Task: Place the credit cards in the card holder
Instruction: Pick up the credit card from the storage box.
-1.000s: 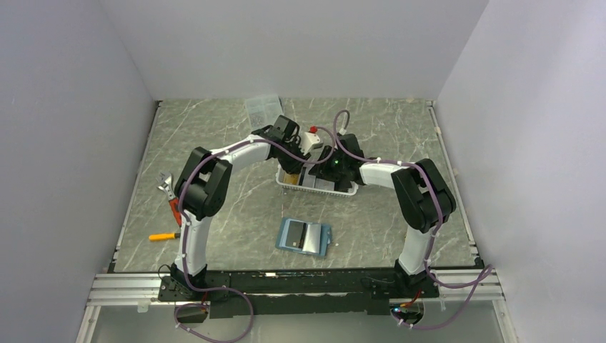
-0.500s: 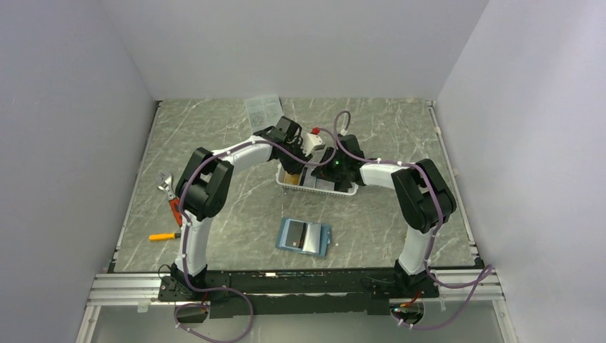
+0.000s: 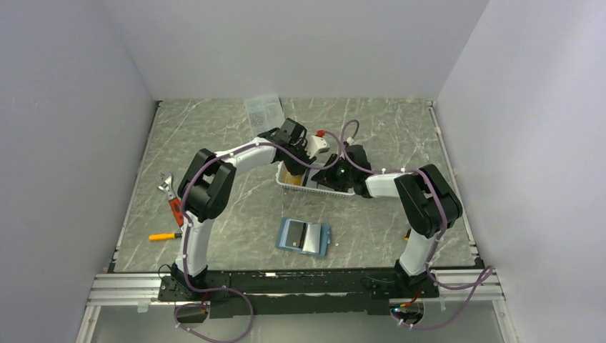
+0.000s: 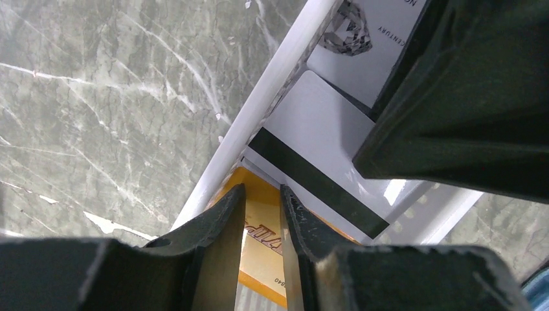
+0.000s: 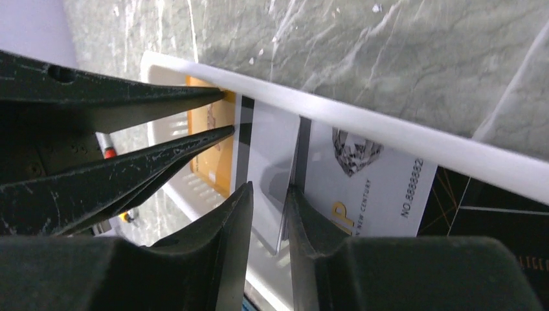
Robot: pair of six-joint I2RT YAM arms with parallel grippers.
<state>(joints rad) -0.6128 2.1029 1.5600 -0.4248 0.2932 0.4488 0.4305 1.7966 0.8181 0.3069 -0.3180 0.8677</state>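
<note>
Grey marble table [image 3: 214, 143]; white basket [image 3: 293, 187] mid-table; teal card holder [image 3: 304, 236] open flat nearer the bases; in the basket, left gripper [image 4: 262, 191] narrow over yellow card [image 4: 259, 259], right gripper [image 5: 270, 188] astride grey card [image 5: 268, 142], grip unclear on both.

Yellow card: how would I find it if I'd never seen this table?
Find the white basket in the middle of the marble table. At its left end lies the yellow card, showing in the gap of the left claw. It is the only yellow-gold one; its neighbours are a pale card with a black stripe, a white diamond card and a black card.
</note>
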